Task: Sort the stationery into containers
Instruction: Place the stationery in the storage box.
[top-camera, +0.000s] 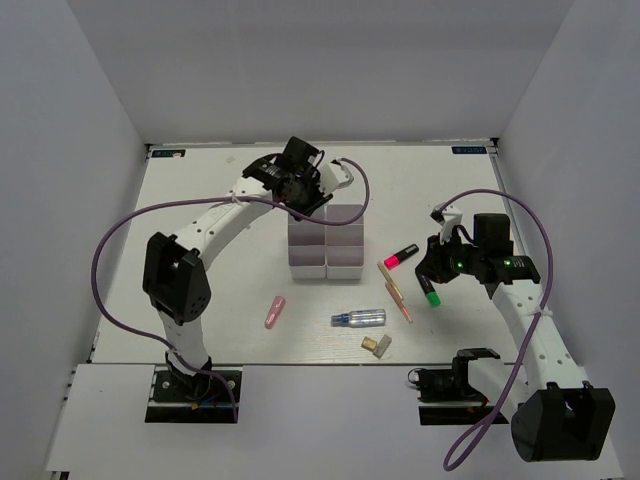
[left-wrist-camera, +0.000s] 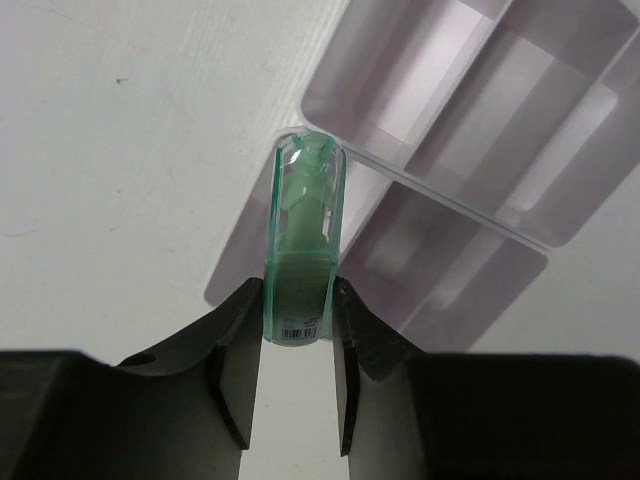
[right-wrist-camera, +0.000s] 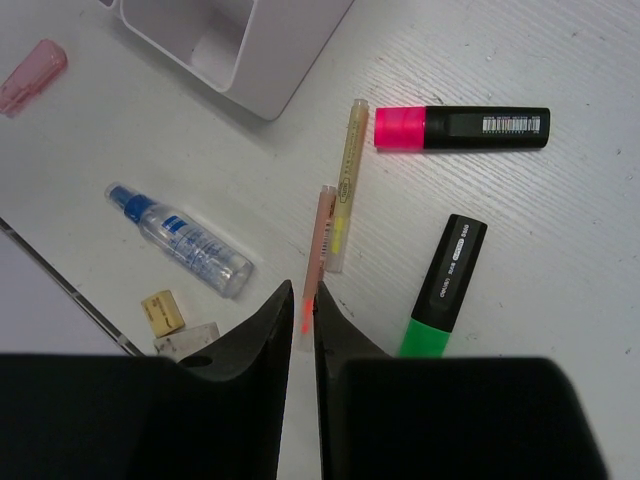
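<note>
My left gripper (left-wrist-camera: 298, 292) (top-camera: 325, 183) is shut on a green capsule-like piece (left-wrist-camera: 302, 230) and holds it above the table, over the far end of the two white trays (left-wrist-camera: 400, 172) (top-camera: 305, 255). My right gripper (right-wrist-camera: 303, 292) (top-camera: 437, 268) hangs raised over the loose stationery; its jaws stand a narrow slit apart with nothing gripped. Past its tips lies the thin orange pen (right-wrist-camera: 322, 235) (top-camera: 400, 303) beside a pale yellow pen (right-wrist-camera: 348, 180). To the right of it are the green-capped marker (right-wrist-camera: 445, 285) (top-camera: 428, 290) and the red-capped marker (right-wrist-camera: 462, 127) (top-camera: 401, 256).
A pink capsule piece (top-camera: 275, 311) (right-wrist-camera: 33, 75) lies left of the middle. The clear bluish tube (top-camera: 360, 318) (right-wrist-camera: 180, 240) and the tan eraser block (top-camera: 377, 345) (right-wrist-camera: 163, 311) lie near the front edge. White walls enclose the table on three sides.
</note>
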